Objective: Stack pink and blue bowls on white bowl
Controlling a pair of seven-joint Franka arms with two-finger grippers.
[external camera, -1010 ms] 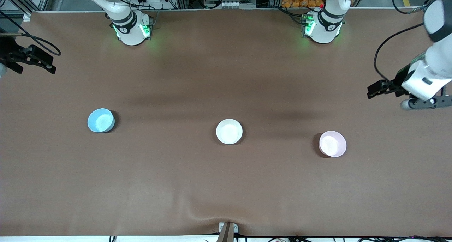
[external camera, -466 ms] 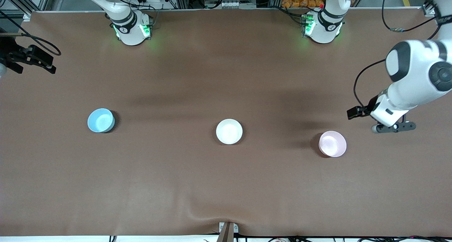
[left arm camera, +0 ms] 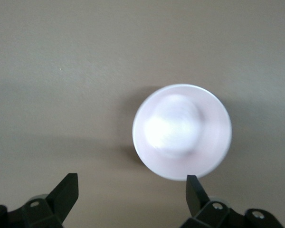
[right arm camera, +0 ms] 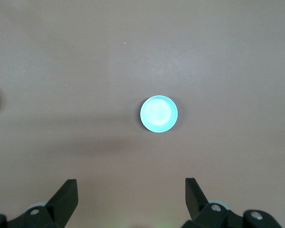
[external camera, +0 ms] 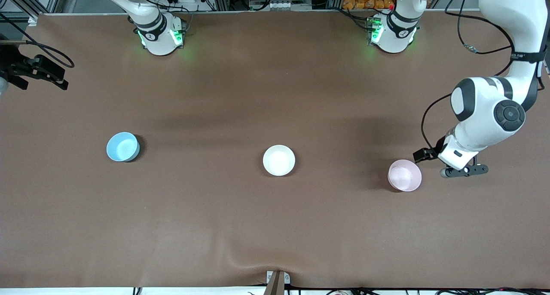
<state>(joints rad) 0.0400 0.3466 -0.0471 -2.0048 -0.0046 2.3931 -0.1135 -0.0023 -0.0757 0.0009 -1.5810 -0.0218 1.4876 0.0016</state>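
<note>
Brown table point(external camera: 275, 226) — 3 separate bowls; left hand point(left arm camera: 132, 190) open by pink bowl point(external camera: 404, 175).

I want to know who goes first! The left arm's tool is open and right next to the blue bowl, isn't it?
Not quite. The left tool is open, but the bowl beside it is the pink bowl, as the left wrist view and the front view show. The blue bowl sits at the right arm's end of the table.
</note>
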